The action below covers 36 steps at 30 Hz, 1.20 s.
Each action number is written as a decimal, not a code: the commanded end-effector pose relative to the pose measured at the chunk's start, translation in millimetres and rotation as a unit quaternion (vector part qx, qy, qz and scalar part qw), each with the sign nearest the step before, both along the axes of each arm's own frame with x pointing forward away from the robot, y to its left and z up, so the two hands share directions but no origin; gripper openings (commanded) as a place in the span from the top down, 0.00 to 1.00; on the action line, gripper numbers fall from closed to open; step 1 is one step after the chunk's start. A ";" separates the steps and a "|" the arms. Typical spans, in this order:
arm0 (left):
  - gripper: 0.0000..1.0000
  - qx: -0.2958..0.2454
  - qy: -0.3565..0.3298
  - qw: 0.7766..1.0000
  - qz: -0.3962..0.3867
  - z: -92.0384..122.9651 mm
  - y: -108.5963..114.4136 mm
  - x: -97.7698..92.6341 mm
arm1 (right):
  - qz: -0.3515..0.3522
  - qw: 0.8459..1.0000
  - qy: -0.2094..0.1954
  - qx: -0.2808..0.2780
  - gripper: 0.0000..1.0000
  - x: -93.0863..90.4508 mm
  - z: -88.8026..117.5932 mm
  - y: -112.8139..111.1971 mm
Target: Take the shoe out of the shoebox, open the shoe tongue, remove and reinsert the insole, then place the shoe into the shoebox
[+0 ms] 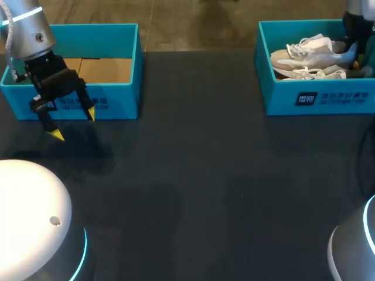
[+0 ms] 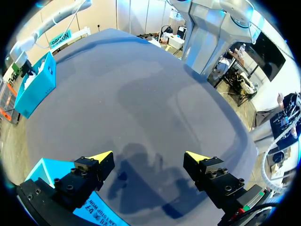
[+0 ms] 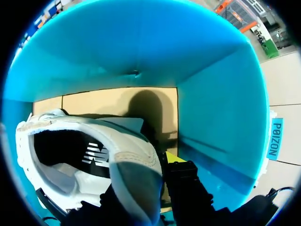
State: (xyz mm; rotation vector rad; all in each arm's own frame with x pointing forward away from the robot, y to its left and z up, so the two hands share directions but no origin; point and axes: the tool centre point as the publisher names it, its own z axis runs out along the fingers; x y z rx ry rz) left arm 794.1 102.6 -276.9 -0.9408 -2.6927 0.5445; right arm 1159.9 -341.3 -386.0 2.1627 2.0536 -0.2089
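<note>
My right pincer (image 1: pixel 352 48) is sitting down inside the shoebox (image 3: pixel 216 117), with the heel of the shoe (image 3: pixel 94 141) right against it (clenched on it). On a lift the heel could be slipping free, or dragging the second shoe (image 1: pixel 310 74) lying just beside it. The box wall is crowding close beside me. My left pincer (image 2: pixel 148 157) is hanging released above the table (image 2: pixel 141 84), an empty box (image 1: pixel 94 28) just beside it.

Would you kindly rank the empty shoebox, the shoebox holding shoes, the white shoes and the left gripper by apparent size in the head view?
1. Empty shoebox and shoebox holding shoes: alike, both cut by the view's edges, so unranked.
2. White shoes and left gripper: close; the gripper is nearer the camera, so unsure.
</note>
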 end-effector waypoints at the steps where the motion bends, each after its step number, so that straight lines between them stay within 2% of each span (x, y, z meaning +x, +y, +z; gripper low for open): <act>1: 0.00 0.001 -0.001 1.000 0.000 0.3 0.6 -0.5 | -0.002 1.000 0.006 -0.001 1.00 7.9 -4.5 0.7; 5: 0.00 0.001 -0.001 1.000 0.000 0.3 0.6 -0.5 | -0.002 1.000 0.009 0.003 1.00 9.2 -6.5 -1.4; 6: 0.00 0.001 -0.001 1.000 0.000 0.3 0.6 -0.5 | -0.002 1.000 0.010 0.003 0.92 9.3 -6.9 -1.7; 7: 0.00 0.001 -0.001 1.000 0.000 0.3 0.6 -0.5 | -0.003 1.000 0.010 0.004 0.76 9.4 -6.9 -1.9; 8: 0.00 0.001 -0.001 1.000 0.000 0.3 0.6 -0.5 | -0.003 1.000 0.011 0.005 0.65 9.3 -6.7 -2.2; 9: 0.00 0.001 -0.001 1.000 0.000 0.3 0.6 -0.5 | -0.002 1.000 0.011 0.004 0.58 9.3 -5.5 -2.6; 10: 0.00 0.001 -0.001 1.000 0.000 0.3 0.6 -0.5 | -0.001 1.000 0.010 0.004 0.55 9.3 -3.9 -2.8; 24: 0.00 0.001 -0.001 1.000 0.000 0.3 0.6 -0.5 | 0.008 1.000 -0.007 -0.007 0.54 7.7 25.4 4.7; 27: 0.00 0.001 -0.001 1.000 0.000 0.3 0.6 -0.5 | 0.008 1.000 -0.011 -0.010 0.51 6.4 34.9 6.2; 28: 0.00 0.001 -0.001 1.000 0.000 0.3 0.6 -0.5 | 0.008 1.000 -0.012 -0.012 0.44 6.2 38.1 6.8; 30: 0.00 0.001 -0.001 1.000 0.000 0.3 0.6 -0.5 | 0.007 1.000 -0.016 -0.017 0.37 5.3 44.5 8.4; 32: 0.00 0.001 -0.001 1.000 0.000 0.3 0.6 -0.5 | 0.007 1.000 -0.019 -0.019 0.38 4.6 50.0 9.7; 33: 0.00 0.001 -0.001 1.000 0.000 0.3 0.6 -0.5 | 0.008 1.000 -0.021 -0.021 0.35 4.4 52.6 10.0; 34: 0.00 0.001 -0.001 1.000 0.000 0.3 0.6 -0.5 | 0.008 0.999 -0.023 -0.022 0.26 3.9 55.4 10.4; 35: 0.00 0.001 -0.001 1.000 0.000 0.3 0.6 -0.5 | 0.006 0.999 -0.025 -0.024 0.10 3.3 58.1 10.7; 36: 0.00 0.001 -0.001 1.000 0.000 0.3 0.6 -0.5 | 0.005 0.999 -0.026 -0.026 0.00 2.0 61.6 10.8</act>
